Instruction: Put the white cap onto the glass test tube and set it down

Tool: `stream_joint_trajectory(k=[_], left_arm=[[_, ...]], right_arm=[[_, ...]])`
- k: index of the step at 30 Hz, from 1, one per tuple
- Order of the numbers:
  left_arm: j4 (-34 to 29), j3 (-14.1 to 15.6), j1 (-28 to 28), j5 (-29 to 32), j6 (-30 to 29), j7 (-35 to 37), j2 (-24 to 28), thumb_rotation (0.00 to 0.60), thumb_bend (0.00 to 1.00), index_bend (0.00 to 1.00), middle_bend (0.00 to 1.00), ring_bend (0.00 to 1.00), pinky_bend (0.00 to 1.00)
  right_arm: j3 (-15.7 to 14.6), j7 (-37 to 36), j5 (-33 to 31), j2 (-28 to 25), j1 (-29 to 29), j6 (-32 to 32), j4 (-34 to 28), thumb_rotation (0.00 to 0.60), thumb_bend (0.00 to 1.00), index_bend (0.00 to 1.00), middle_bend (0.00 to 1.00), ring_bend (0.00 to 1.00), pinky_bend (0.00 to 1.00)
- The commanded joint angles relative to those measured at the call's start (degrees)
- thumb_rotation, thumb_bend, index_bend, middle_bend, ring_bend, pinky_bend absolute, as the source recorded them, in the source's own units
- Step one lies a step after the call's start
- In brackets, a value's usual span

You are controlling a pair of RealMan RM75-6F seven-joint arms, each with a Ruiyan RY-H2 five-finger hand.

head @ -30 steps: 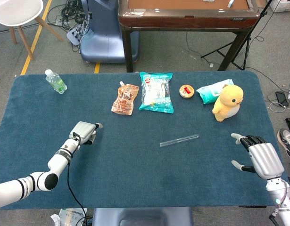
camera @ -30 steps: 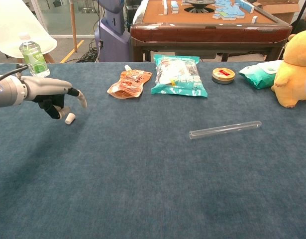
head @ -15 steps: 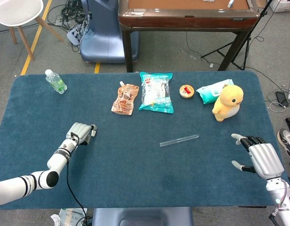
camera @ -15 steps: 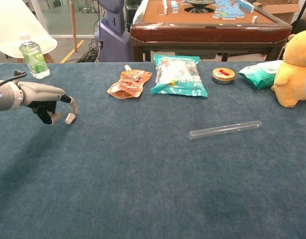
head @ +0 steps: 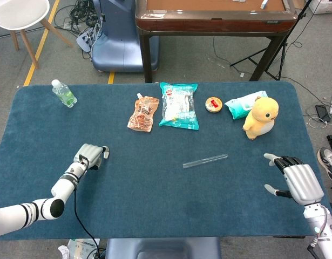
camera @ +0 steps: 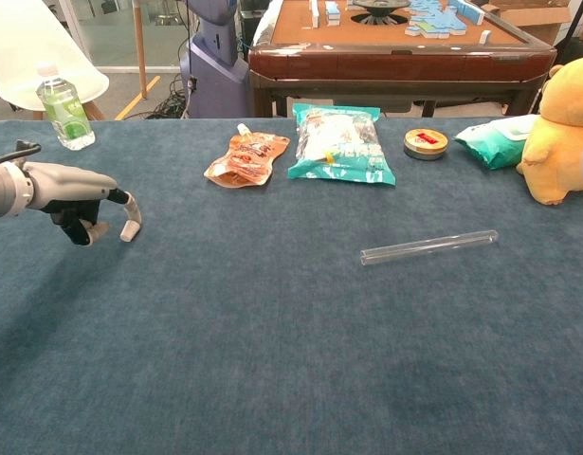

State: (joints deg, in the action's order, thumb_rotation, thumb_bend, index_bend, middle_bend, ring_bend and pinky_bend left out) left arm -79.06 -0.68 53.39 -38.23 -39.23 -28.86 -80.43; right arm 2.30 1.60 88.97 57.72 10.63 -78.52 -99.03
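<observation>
The glass test tube [head: 205, 161] [camera: 429, 246] lies flat on the blue table, right of the middle, with nothing near it. The small white cap [head: 106, 154] [camera: 130, 230] lies on the cloth at the left. My left hand [head: 89, 156] [camera: 75, 194] sits just left of the cap with its fingers curled in. One curved fingertip reaches over the cap's top and touches it, while the thumb stays apart from it. My right hand [head: 293, 178] hovers at the table's right front edge, fingers spread and empty, far from the tube; the chest view does not show it.
Along the back stand a green water bottle [head: 63, 93], an orange pouch [head: 143, 113], a teal snack bag [head: 178, 105], a round tin [head: 214, 104], a wipes pack [head: 242, 104] and a yellow plush duck [head: 261, 117]. A brown table stands beyond.
My left hand has drawn back to the left and lower, curling its fingers in; the cap has barely shifted. The tube and the right hand have stayed put.
</observation>
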Motion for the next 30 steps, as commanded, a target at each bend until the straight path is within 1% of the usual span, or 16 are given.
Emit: stream_joint_trajectory(k=[1,18,26,30], left_arm=[[-1.5,0.8,-0.3,-0.4,-0.9,-0.1,1.0,0.6,0.63,0.23,1.0,1.0,1.0],[-9.8,3.5,-3.0,-4.1,-5.1,0.8,6.2,0.6,0.63,0.23,1.0,1.0,1.0],[-11.9,3.9,-3.7,-5.9,-6.0,1.0,6.7,0.6,0.63,0.23,1.0,1.0,1.0],[-12.2,3.7,-3.9,-6.6,-6.6,1.1,6.6,0.6,0.63,0.23,1.0,1.0,1.0]], right_arm=[[0.0,0.1,0.1,0.0,0.0,-0.1,-0.1,0.6,0.14,0.23,0.4,0.31,0.33],[-0.3,0.7,1.1,-0.4,-0.4,-1.0,-1.2,0.6,0.14,0.23,0.4,0.31,0.33],[-0.4,1.0,1.5,-0.8,-0.8,-1.8,-1.6,0.6,0.14,0.23,0.4,0.31,0.33],[-0.4,0.9,1.3,-0.9,-1.0,-1.9,-1.6,0.6,0.14,0.23,0.4,0.31,0.33]])
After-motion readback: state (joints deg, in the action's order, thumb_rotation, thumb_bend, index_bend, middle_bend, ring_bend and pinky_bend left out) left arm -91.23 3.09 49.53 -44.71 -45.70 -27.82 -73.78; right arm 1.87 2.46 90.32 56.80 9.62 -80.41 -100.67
